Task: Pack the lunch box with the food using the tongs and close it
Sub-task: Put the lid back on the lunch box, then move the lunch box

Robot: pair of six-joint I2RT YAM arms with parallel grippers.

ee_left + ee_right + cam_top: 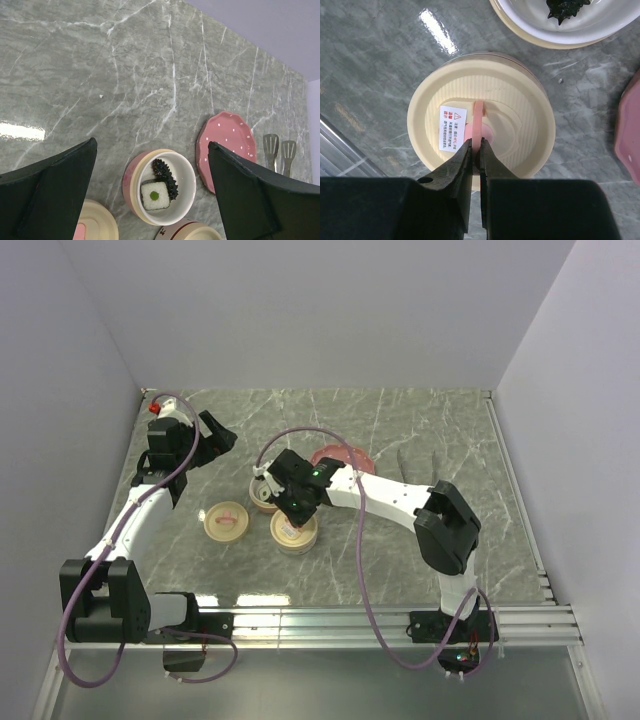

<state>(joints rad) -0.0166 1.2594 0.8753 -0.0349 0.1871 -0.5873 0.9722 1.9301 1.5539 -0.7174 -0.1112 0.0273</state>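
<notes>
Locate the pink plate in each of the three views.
Top external: pink plate at centre, partly under the right arm.
Left wrist: plate right of centre, lower half.
Right wrist: plate a sliver at the right edge.
Shared landmark: the open bowl holding food, beside the plate.

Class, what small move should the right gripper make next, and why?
Probably open the right gripper to release the pink tab: the cream lid looks seated squarely on its container. The open bowl holding food has no lid yet.
</notes>
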